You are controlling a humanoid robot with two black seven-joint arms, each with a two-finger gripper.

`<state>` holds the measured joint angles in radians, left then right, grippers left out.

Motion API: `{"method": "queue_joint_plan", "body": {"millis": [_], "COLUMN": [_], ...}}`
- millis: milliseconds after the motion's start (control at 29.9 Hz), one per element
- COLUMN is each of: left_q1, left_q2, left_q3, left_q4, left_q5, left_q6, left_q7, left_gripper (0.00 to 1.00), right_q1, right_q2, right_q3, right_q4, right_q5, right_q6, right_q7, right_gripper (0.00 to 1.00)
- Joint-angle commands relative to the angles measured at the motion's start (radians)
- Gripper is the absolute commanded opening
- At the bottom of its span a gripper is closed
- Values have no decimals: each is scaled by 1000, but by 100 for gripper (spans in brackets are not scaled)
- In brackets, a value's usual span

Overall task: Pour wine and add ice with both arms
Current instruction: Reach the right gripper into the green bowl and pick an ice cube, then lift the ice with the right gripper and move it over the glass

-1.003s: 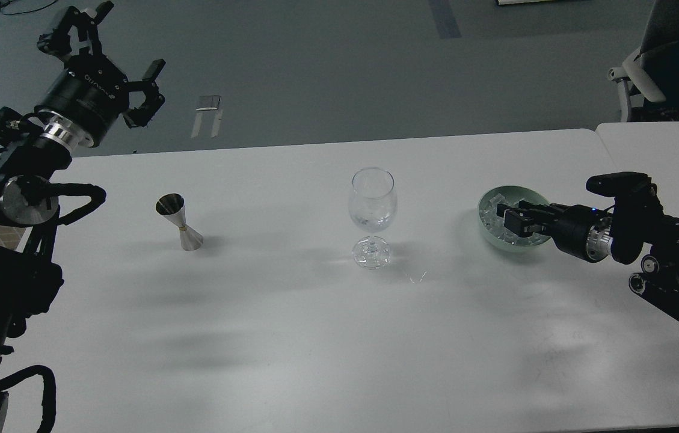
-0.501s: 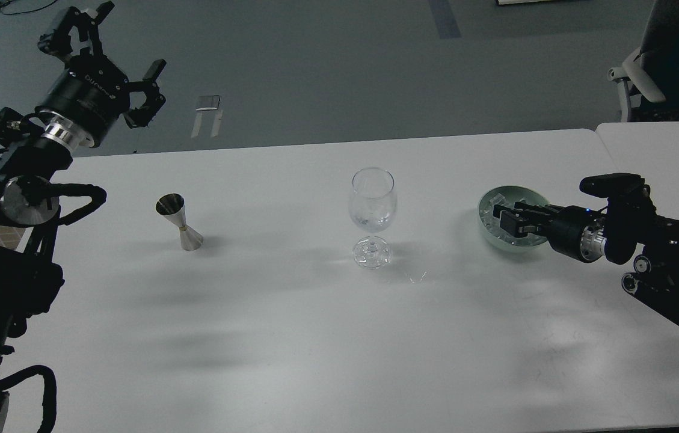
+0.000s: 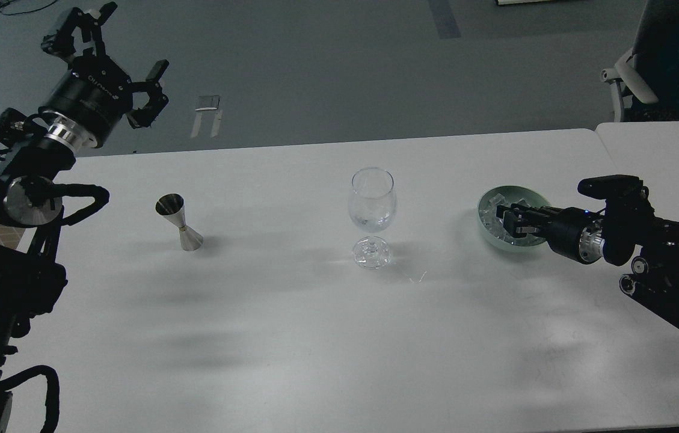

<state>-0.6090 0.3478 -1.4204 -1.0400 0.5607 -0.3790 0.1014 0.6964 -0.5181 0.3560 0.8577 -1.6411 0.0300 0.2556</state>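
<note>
Head view shows my right tool (image 3: 504, 218) reaching low over the pale green bowl (image 3: 486, 231) at the right of the white surface (image 3: 315, 337), its tips down among the ice (image 3: 488, 215). Seen from the side and dark, its fingers are visible, though I cannot tell whether they are clenched on a lump or released. My left tool (image 3: 113, 57) hangs high beyond the surface's far-left edge, fingers spread wide and grasping nothing. The step in hand looks like picking ice. To do it well I would settle on one lump near the top of the heap, pinch it across flat faces, not corners, since wet ice should slip easily, and lift straight up before carrying it left to the glass (image 3: 373, 207), which stands upright in the middle, well apart from the bowl. The lumps are roughly cubes, with no clear long axis or pointing direction; they lie jumbled in the bowl. A steel jigger (image 3: 180, 222) stands further left, slightly tilted in this view.
</note>
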Motion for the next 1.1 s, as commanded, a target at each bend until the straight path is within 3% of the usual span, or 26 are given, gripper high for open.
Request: {"method": "queue_joint_plan", "body": {"millis": [0, 134, 267, 435, 635, 836, 1070], "left_q1": [0, 0, 0, 0, 0, -2, -2], "left_q2": [0, 0, 0, -4, -9, -7, -10], "left_q3": [0, 0, -2, -2, -2, 1, 2], "left_q4": [0, 0, 0, 0, 0, 0, 0], "left_q5": [-1, -1, -1, -1, -1, 1, 1], "left_q6": [0, 0, 0, 0, 0, 0, 2], "left_q7": [1, 1, 1, 1, 1, 1, 1], "left_gripper": [98, 98, 98, 98, 98, 98, 98], "right_q1": [5, 8, 34, 118, 230, 414, 661], "right_q2": [1, -13, -80, -245, -336, -330, -166], "right_q3": [-17, -14, -6, -5, -5, -20, -219], "right_q4": [3, 23, 86, 228, 371, 445, 452], "right_q5": [1, 4, 15, 24, 59, 93, 98], "right_q6": [1, -1, -2, 10, 30, 114, 165], "right_q7": [-2, -2, -4, -6, -6, -6, -6], "right_gripper": [13, 4, 4, 5, 5, 5, 5]}}
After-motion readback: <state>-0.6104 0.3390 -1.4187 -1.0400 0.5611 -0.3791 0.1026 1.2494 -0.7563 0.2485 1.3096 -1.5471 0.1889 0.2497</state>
